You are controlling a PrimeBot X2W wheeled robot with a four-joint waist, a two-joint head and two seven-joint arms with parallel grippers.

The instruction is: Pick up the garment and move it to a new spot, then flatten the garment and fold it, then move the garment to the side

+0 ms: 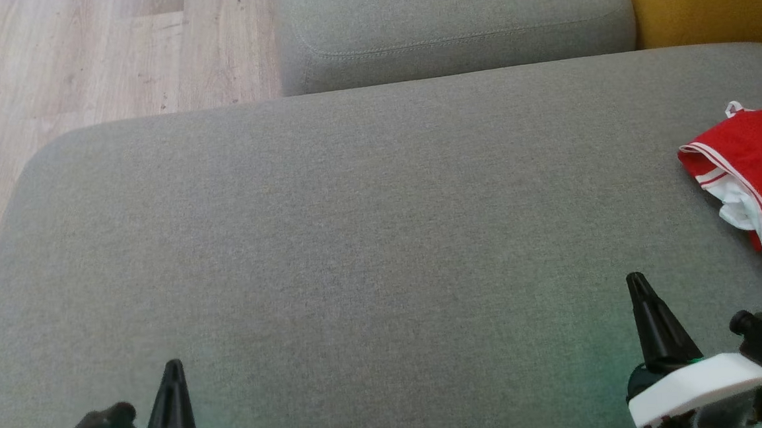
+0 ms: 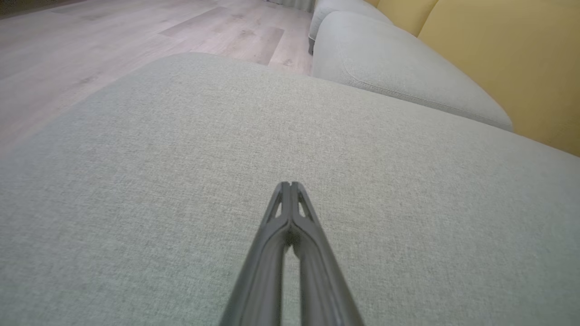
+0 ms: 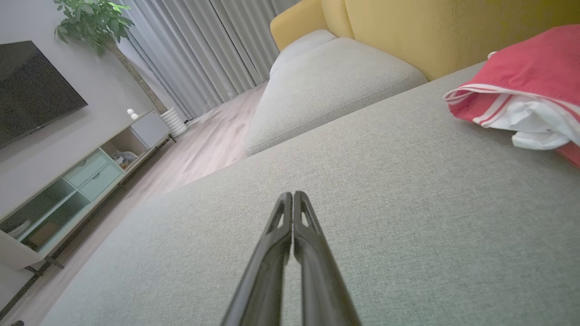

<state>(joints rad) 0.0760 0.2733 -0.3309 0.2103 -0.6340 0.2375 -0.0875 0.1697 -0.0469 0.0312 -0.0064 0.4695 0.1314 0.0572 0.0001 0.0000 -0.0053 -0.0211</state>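
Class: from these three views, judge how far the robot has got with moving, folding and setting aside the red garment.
Done: nothing visible; the garment lies crumpled on the grey seat, to the robot's right. In hand: nothing; the left pincer and right pincer are both shut, empty and apart from it. Left: pick-up, flattening, folding, moving aside.

L gripper (image 1: 172, 367) + R gripper (image 1: 636, 280): long black tapered fingers (image 2: 265, 262) w/ cutouts nr tips, white wrist shells (image 1: 689, 387), black knobs (image 1: 741, 321), teal bits alongside.

The red garment (image 1: 760, 144) runs off the right edge of the head view.
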